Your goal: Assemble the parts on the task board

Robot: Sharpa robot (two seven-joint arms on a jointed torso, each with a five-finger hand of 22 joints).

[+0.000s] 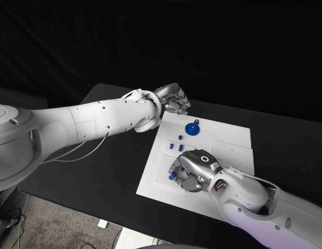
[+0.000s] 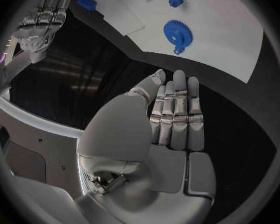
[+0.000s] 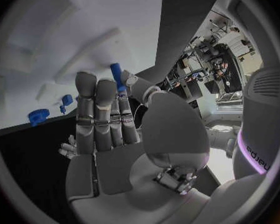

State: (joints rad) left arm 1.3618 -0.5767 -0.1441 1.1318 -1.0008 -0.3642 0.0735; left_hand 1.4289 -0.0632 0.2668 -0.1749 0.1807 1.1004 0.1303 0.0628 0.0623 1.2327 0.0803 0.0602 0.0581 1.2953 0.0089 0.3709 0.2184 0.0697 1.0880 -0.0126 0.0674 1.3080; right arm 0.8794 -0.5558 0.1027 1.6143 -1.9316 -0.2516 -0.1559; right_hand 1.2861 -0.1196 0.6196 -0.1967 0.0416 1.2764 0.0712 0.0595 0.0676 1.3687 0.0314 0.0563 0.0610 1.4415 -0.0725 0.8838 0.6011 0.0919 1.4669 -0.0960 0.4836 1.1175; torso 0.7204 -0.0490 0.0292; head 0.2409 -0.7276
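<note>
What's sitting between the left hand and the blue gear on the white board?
A small blue part at the gear's edge: in the left wrist view, only that part, bare black table and white task board separate the silver left hand from the blue toothed gear.

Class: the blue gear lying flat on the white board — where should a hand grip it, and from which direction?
Probably by its toothed rim, coming straight down: the blue gear lies flat on the task board, so only top and edge are exposed. The left hand, nearest, holds nothing.

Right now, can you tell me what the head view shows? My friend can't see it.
Two white robot arms reach over a white task board on a black table. The right hand holds a small blue part over the board's near end, while the left hand hovers beyond its far corner, near a blue gear.
</note>
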